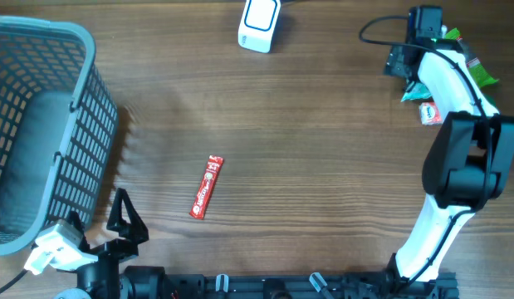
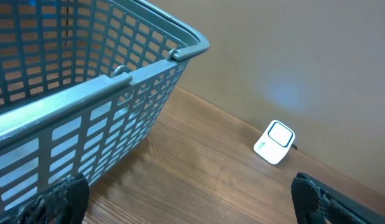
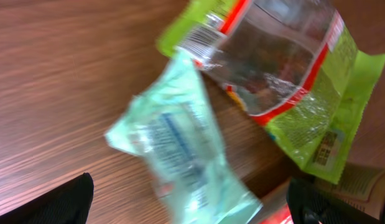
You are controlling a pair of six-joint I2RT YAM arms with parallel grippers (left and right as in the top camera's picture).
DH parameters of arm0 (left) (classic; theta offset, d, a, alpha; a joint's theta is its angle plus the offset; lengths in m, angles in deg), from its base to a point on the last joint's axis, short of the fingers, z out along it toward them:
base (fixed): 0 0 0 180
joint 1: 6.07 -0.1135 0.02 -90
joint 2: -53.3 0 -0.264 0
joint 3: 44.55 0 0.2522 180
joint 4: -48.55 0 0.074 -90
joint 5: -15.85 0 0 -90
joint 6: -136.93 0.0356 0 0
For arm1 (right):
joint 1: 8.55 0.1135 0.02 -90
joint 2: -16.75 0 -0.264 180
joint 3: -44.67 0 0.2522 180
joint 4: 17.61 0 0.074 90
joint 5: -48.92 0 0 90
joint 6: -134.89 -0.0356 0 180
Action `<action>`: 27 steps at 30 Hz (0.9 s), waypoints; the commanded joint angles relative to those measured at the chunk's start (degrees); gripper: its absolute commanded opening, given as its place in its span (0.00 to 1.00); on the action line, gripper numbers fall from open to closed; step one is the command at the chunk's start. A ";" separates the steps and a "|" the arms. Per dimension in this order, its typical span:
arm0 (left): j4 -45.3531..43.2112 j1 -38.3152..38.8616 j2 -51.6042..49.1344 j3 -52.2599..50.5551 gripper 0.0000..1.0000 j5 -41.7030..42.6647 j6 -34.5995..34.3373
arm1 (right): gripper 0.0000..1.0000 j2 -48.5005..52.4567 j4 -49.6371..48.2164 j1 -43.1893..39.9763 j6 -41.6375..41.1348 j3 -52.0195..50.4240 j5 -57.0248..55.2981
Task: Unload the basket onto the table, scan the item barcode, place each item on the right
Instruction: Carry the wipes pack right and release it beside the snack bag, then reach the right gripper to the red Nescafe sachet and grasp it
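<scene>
A white barcode scanner (image 1: 258,25) stands at the table's far edge and shows small in the left wrist view (image 2: 274,143). My right gripper (image 3: 195,208) is open at the far right, its fingers wide on either side of a pale teal packet (image 3: 180,149) that looks blurred and touches neither pad. Behind it lies a green and clear bag (image 3: 285,68) with a barcode at its corner. From overhead the teal packet (image 1: 413,90) sits just under the right gripper (image 1: 403,66). A red stick packet (image 1: 207,187) lies mid-table. Near the front left my left gripper (image 2: 192,211) is open and holds nothing.
A grey mesh basket (image 1: 82,124) fills the left side, close beside the left gripper (image 1: 124,218). A small red and white packet (image 1: 429,112) and the green bag (image 1: 481,73) lie by the right arm. A black cable runs to the right wrist.
</scene>
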 commanded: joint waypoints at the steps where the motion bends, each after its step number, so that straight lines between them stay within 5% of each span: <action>1: -0.11 -0.33 0.20 -0.02 1.00 0.46 -0.31 | 1.00 -10.29 3.17 4.96 -0.90 2.51 6.27; 10: -0.11 -0.33 0.20 -0.02 1.00 0.46 -0.31 | 1.00 -13.29 16.81 19.91 -6.88 -1.33 51.08; 17: -0.11 -0.33 0.20 -0.02 1.00 0.46 -0.31 | 0.99 -10.27 13.05 40.70 -23.47 -16.50 49.16; 27: -0.11 -0.35 0.20 -0.02 1.00 0.46 -0.31 | 1.00 -9.25 9.18 57.64 -44.48 -15.45 40.92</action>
